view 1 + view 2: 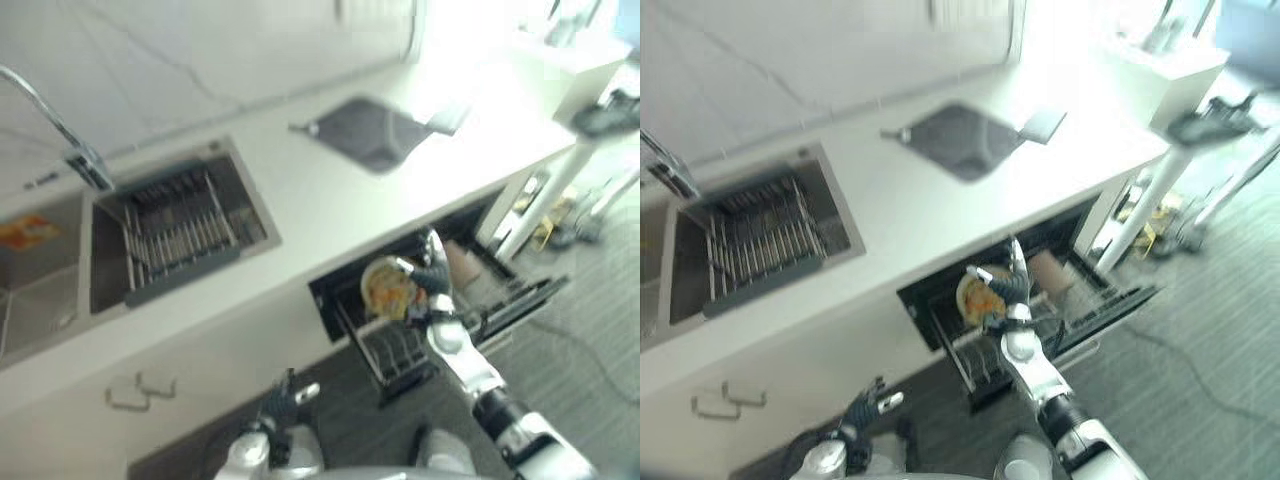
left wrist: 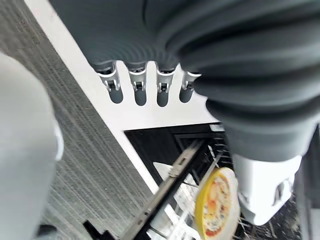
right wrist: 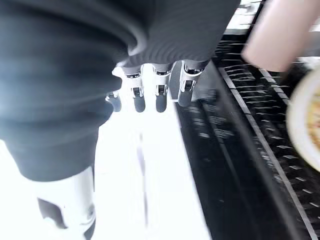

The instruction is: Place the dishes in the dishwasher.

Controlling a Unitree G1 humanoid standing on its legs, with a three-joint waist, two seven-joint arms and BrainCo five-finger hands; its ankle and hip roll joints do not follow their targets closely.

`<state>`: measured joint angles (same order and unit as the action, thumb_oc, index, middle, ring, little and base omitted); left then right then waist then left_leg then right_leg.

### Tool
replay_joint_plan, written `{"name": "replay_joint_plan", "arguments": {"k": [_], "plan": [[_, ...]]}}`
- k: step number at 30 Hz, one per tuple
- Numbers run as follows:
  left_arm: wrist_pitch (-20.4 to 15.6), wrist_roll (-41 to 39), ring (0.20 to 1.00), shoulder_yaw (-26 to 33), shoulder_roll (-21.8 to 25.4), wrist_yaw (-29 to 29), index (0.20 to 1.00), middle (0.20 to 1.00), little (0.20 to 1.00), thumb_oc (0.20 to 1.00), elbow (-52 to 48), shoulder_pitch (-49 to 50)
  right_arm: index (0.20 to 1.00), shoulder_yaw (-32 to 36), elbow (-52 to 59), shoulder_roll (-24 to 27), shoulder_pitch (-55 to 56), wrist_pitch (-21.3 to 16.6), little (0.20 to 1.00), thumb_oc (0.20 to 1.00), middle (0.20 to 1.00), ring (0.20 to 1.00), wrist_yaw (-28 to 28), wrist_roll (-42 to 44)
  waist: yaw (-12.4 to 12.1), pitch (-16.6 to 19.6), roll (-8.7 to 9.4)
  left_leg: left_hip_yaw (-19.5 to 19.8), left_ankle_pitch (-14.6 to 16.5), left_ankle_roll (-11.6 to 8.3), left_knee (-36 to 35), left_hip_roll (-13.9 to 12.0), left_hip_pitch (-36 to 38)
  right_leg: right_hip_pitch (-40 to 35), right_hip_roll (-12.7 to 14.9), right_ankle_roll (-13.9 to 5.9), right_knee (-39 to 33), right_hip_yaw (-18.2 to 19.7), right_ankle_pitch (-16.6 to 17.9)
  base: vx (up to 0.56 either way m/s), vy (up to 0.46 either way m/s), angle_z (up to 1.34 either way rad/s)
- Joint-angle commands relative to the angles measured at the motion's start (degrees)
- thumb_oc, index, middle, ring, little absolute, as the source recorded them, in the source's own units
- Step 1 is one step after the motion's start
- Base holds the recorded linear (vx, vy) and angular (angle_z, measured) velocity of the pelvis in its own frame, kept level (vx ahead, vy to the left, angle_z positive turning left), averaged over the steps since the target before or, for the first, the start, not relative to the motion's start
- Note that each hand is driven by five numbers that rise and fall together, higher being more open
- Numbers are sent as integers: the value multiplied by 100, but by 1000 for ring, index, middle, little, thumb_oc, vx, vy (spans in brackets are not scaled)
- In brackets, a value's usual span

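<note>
Your right hand [image 1: 432,272] is up over the pulled-out rack [image 1: 395,350] of the dishwasher [image 1: 940,300], just beside the plate [image 1: 388,288]. In its own wrist view the fingers [image 3: 161,97] hang straight and relaxed with nothing between them, and the plate's rim [image 3: 300,122] sits off to the side, apart from the fingertips. From the head views you cannot tell whether the hand touches the plate; the two overlap there. The plate lies face up in the rack, yellow-rimmed with an orange pattern on its face, and you see it the same way past your left hand [image 2: 145,82] in that wrist view [image 2: 216,202]. A pale pink cup-like thing [image 1: 1050,270] lies in the rack to the right of the plate.

Your left hand [image 1: 285,400] hangs low in front of the cabinet, well apart from the dishwasher, fingers [image 2: 140,90] straight and holding nothing.

On the counter [image 1: 300,190] above, a sink [image 1: 110,270] holds a dark drying rack [image 1: 180,225], and a dark square mat [image 1: 370,130] lies farther along.
</note>
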<state>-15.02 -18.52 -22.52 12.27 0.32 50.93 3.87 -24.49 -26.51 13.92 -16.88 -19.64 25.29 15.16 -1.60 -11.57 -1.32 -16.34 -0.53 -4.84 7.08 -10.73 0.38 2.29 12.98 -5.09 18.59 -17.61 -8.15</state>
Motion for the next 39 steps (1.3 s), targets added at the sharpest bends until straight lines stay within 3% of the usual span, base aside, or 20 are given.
{"name": "replay_joint_plan", "arguments": {"k": [1, 8, 15, 19, 24, 28, 35, 37, 39], "plan": [[-67, 350, 1000, -158, 3, -231, 1000, 1000, 1000, 1000, -59, -491, 1000, 343, 233, 13, -833, -268, 1000, 1000, 1000, 1000, -229, 531, 5, -620, -151, -89, 686, 354, 462, 205, 164, -327, -95, 299, 5, -114, -296, 239, -100, -2], [-68, 451, 1000, 211, -90, -296, 1000, 1000, 1000, 1000, 375, -237, 1000, 994, 1109, 459, 65, -107, 1000, 1000, 1000, 1000, -333, 597, 287, -304, -22, -163, 781, 390, 332, 237, 464, -576, -286, 298, -285, 34, -291, 56, -65, -11], [89, 296, 1000, 782, -76, -487, 1000, 1000, 1000, 1000, 437, 166, 1000, 1876, 1726, 682, 1390, -467, 1000, 1000, 1000, 1000, -679, 709, 618, -227, 50, -348, 829, 412, 249, 201, 544, -554, -356, 234, -427, 126, -240, 5, -60, -17], [231, 302, 1000, 961, -63, -603, 1000, 1000, 1000, 1000, 484, 285, 1000, 2362, 1696, 693, 1822, -808, 1000, 1000, 1000, 1000, -422, 616, 742, -210, 64, -423, 822, 399, 163, 193, 547, -529, -397, 202, -524, 133, -210, -1, -53, -13], [452, 261, 1000, 1042, -8, -661, 1000, 1000, 1000, 1000, 606, 287, 1000, 2856, 1360, 723, 2124, -1088, 1000, 1000, 1000, 1000, 371, 406, 846, -187, 88, -459, 801, 377, 46, 221, 548, -508, -450, 153, -648, 152, -173, 6, -47, -1], [461, 386, 1000, 926, 77, -688, 1000, 1000, 1000, 1000, 879, 164, 1000, 3271, 539, 721, 2218, -1452, 1000, 1000, 1000, 1000, 703, 1092, 865, -191, 65, -471, 795, 364, 10, 225, 520, -443, -484, 152, -563, 121, -234, 4, -26, 0], [603, 144, 1000, 591, 162, -681, 1000, 1000, 1000, 1000, 1036, -347, 1000, 3561, -862, 573, 1973, -1567, 1000, 1000, 1000, 1000, -27, 2861, 836, -395, -72, -392, 932, 332, 220, 261, 285, -153, -441, 207, 5, 94, -609, -2, 11, 6], [613, -307, 1000, 522, 56, -560, 1000, 1000, 1000, 1000, 1178, -550, 1000, 3537, -1339, 492, 1710, -1450, 1000, 1000, 1000, 1000, -468, 3648, 794, -578, -140, -302, 925, 281, 438, 273, 6, 79, -420, 290, 303, 105, -741, -73, 53, 22], [598, -233, 1000, 526, 5, -549, 1000, 1000, 1000, 1000, 1217, -599, 1000, 3503, -1504, 463, 1600, -1351, 1000, 1000, 1000, 1000, -658, 3905, 762, -653, -174, -250, 908, 253, 487, 272, -79, 178, -399, 318, 422, 100, -786, -47, 40, 14]]}}
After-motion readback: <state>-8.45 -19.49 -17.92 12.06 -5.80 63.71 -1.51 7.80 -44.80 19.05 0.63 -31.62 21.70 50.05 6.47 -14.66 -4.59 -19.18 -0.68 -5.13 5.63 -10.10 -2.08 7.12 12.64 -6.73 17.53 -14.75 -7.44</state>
